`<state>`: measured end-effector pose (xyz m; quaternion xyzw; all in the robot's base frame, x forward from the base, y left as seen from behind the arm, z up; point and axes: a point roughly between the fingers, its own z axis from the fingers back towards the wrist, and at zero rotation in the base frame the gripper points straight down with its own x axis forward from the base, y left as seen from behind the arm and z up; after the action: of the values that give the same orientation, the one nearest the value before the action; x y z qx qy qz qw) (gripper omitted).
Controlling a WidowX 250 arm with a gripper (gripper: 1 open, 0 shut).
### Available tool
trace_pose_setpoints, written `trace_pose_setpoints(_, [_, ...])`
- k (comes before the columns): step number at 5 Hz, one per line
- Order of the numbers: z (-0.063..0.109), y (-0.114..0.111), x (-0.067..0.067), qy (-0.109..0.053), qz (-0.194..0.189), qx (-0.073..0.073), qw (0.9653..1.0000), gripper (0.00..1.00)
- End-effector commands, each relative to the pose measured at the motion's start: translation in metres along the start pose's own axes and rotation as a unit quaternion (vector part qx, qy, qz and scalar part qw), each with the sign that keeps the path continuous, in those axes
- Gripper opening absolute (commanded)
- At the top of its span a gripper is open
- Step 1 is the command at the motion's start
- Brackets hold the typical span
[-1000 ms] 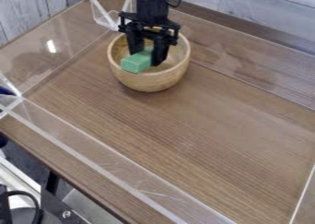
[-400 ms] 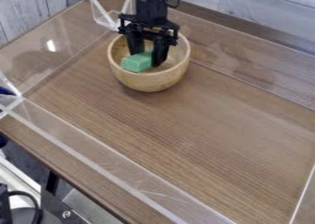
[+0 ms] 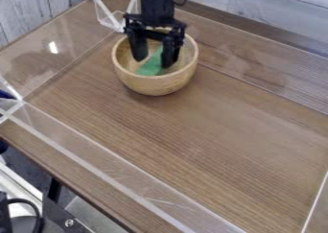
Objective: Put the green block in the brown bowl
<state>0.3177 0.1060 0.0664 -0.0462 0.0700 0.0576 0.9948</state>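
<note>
While hanging right over the brown bowl (image 3: 155, 72), the hand (image 3: 155, 53) points straight down with fingers spread open, holding nothing. Sits low, fingertips just inside the rim. Below and between them, the green block (image 3: 155, 64) lies in the bowl, seemingly leaning against the inner wall.

Could still go wrong: a finger might catch the block on the way up and flip it out. Might also bump the thick rim if pulled sideways too soon, and tip or slide the bowl. Safest, probably, to lift straight up first.

Around the bowl, only the bare wooden table (image 3: 193, 141), with nothing near it. Farther out, clear plastic walls (image 3: 77, 174) fence the table on all sides, hard to see and easy to knock with a wide swing. Beyond the front wall, dark gear at the bottom left, too blurry to name.
</note>
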Motion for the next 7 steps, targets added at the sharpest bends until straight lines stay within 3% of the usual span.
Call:
trace_pose_setpoints(1, [0.059, 0.0, -0.006, -0.079, -0.003, 0.006, 0.9968, 1.0])
trace_pose_setpoints(2, [0.091, -0.002, -0.02, -0.111, -0.007, 0.002, 0.9938, 1.0])
trace_pose_setpoints(3, [0.112, 0.002, -0.038, -0.125, -0.007, 0.002, 0.9921, 1.0])
trace_pose_setpoints(4, [0.122, 0.01, -0.057, -0.128, -0.003, 0.005, 0.9918, 1.0])
trace_pose_setpoints(5, [0.113, 0.021, -0.073, -0.12, 0.002, 0.013, 0.9927, 1.0])
trace_pose_setpoints(6, [0.099, 0.038, -0.081, -0.113, 0.012, 0.018, 0.9934, 0.0])
trace_pose_setpoints(7, [0.086, 0.052, -0.087, -0.102, 0.023, 0.026, 0.9942, 1.0])
